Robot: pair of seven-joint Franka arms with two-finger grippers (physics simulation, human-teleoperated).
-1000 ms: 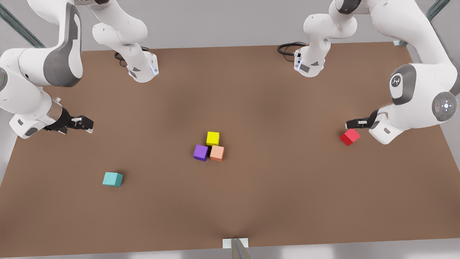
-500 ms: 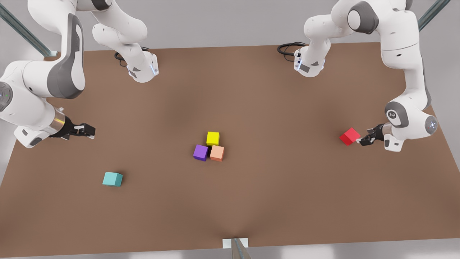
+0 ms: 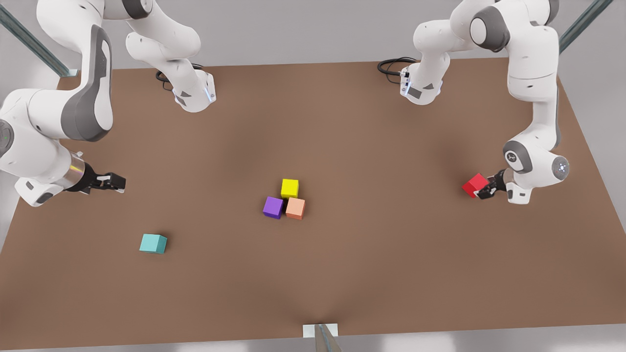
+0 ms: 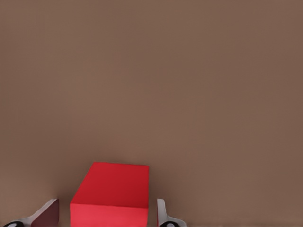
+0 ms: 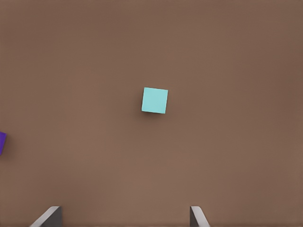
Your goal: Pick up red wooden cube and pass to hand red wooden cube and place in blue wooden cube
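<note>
Two pincers: left pincer [image 3: 483,191] apart, its fingers [image 4: 45,215] flanking the red wooden cube [image 3: 475,185] (resting on the worktop [image 3: 342,122]); closing off-centre could twist it free. Right pincer [image 3: 113,182] waits apart, well above the blue wooden cube [image 5: 155,100].

Even, diffuse overhead light; soft faint shadows under cubes; darker patches mid-table [image 3: 342,274]; no glare.

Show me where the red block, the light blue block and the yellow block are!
red block [image 3: 474,185], front view, on its top face.
light blue block [image 3: 152,243], front view, on its top face.
yellow block [image 3: 289,187], front view, on its top face.
</note>
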